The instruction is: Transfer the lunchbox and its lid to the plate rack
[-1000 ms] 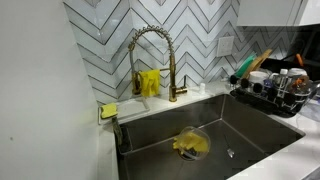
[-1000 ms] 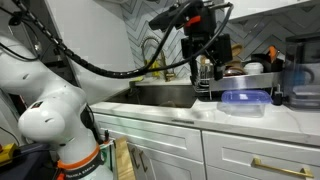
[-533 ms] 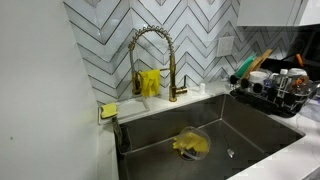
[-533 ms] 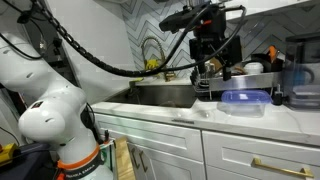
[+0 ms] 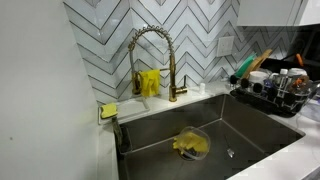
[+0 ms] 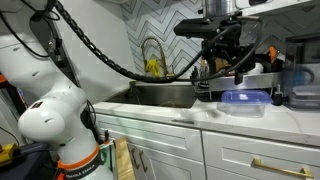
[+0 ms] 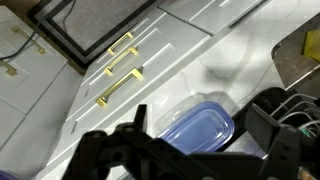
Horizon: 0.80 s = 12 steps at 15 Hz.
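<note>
Wrist view shows your gripper [image 7: 200, 112] hanging with jaws spread wide and empty above the lunchbox [image 7: 197, 133], which rests on the white counter [image 7: 235, 60] just beside the plate rack [image 5: 276, 97], visible in an exterior view.

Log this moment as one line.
phase: approach | gripper: open, empty, above lunchbox | lunchbox: on counter beside plate rack, not yet grasped

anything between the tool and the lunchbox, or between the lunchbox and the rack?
Nothing visible. The tool hangs open above the lunchbox on the counter, with only air between them. The plate rack stands right beside the lunchbox, and the wrist view shows no object between them.
</note>
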Motion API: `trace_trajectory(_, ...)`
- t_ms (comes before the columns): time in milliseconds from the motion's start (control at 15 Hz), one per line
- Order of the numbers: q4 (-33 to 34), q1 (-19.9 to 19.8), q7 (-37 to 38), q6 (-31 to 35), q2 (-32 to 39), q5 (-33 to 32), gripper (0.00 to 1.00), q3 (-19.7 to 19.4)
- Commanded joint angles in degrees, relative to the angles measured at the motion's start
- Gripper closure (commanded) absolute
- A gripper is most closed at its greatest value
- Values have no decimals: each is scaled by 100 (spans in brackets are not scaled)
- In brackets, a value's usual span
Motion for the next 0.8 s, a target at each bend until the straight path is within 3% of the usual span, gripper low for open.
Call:
trace_trajectory(0,587,-116,-263,-114,963,710,0,-52)
trace_trajectory(467,1625,-683,-788,-331,2274,1932,0,322)
trace_trajectory(533,1272,-650,-541,-103,1921,1592,0,418)
trace_trajectory(733,1542,-800,-643,-129,2237,1752,0,501)
